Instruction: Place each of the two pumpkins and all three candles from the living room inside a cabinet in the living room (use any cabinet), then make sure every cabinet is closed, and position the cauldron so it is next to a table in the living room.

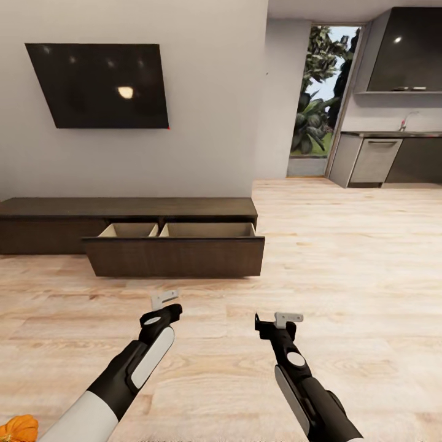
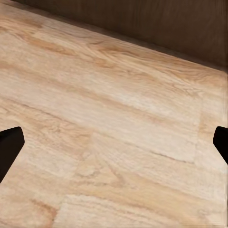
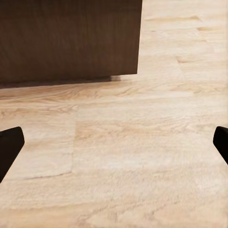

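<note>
Left pincer (image 1: 164, 301) open, empty, pumpkin (image 1: 19, 428) well behind, cabinet (image 1: 175, 248) ahead

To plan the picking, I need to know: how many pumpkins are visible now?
1. A pumpkin lies on the floor at the head view's lower left corner, beside the left arm, partly cut off. Others may be out of frame.

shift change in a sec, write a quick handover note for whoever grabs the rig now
Left tool: open, empty, over bare floor.
Right tool: open, empty.
Cabinet ahead against the wall, its drawer pulled out; what shows of the inside looks empty.
One pumpkin on the floor by the left arm.
Done: drawer opened.
Left: stow pumpkins and candles, close the drawer, set the cauldron by a table.
</note>
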